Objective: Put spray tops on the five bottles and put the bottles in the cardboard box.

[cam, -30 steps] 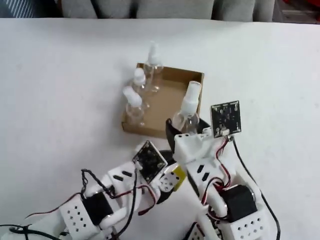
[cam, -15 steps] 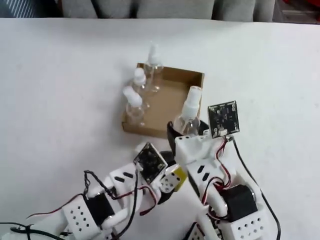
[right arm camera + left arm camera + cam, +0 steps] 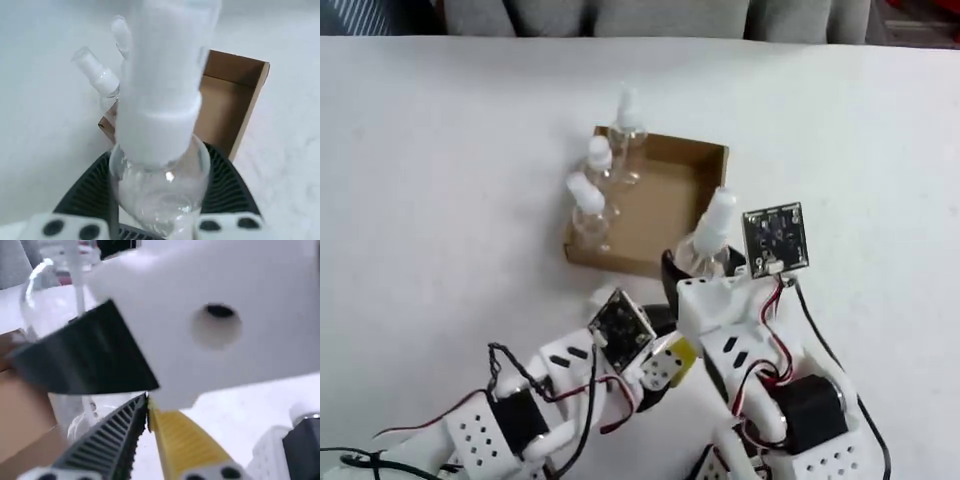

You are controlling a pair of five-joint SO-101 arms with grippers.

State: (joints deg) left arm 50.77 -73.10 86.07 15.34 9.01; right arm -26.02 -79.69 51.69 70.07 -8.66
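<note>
Your right gripper [image 3: 703,268] is clamped around the belly of a clear plastic bottle [image 3: 160,190] that already wears its tall white spray top [image 3: 160,85]. It holds the bottle off the white table [image 3: 440,180], at the near right corner of the shallow brown cardboard box [image 3: 670,195]. Seen from above, the bottle leans, with its top tipped away from the arm. That lean is your main risk: if you let go with it tilted, it probably lands on an edge of its base and falls over. The bottle looks smooth and round, so it may also turn or slide down between the ribbed jaws if the grip slackens while you carry it. Watch the near wall of the box. The base seems to hang close to that rim and could catch on it, which would shove the light box across the table. Three other clear bottles [image 3: 586,208] stand close together along the opposite wall, so a falling bottle or a shifting box could knock them down. Your left gripper [image 3: 146,415] is pinched shut on nothing and sits just beside the right arm. Any swing toward that side could bump the two together.
</note>
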